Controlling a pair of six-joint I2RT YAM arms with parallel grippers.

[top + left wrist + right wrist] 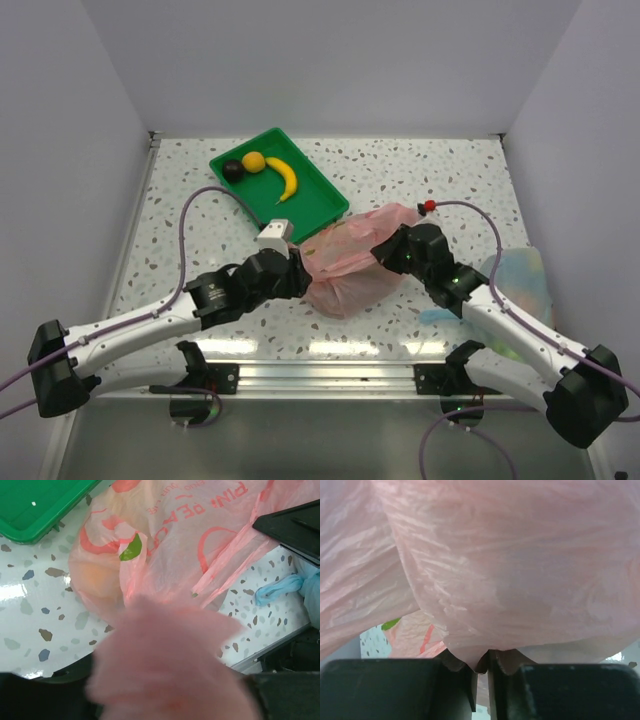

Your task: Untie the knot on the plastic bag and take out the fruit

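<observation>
The pink plastic bag [352, 268] lies at the table's middle, stretched between both grippers. My left gripper [303, 272] is at its left edge. In the left wrist view a blurred bunch of pink plastic [165, 665] covers the jaws, but they are open, not gripping it. My right gripper [383, 250] is shut on a fold of the bag [481, 667] at its right side. A twisted pink handle strip [235, 550] runs toward the right gripper's black body [295, 527]. I cannot make out a tied knot. Through the plastic show an orange fruit [92, 577] and a green piece [131, 549].
The green tray [318, 200] stands behind the bag and holds a near-black round fruit [232, 170], a yellow round one [255, 161] and a banana [286, 178]. A pale blue bag [522, 275] lies at the right, its tied top [280, 586] near the pink bag.
</observation>
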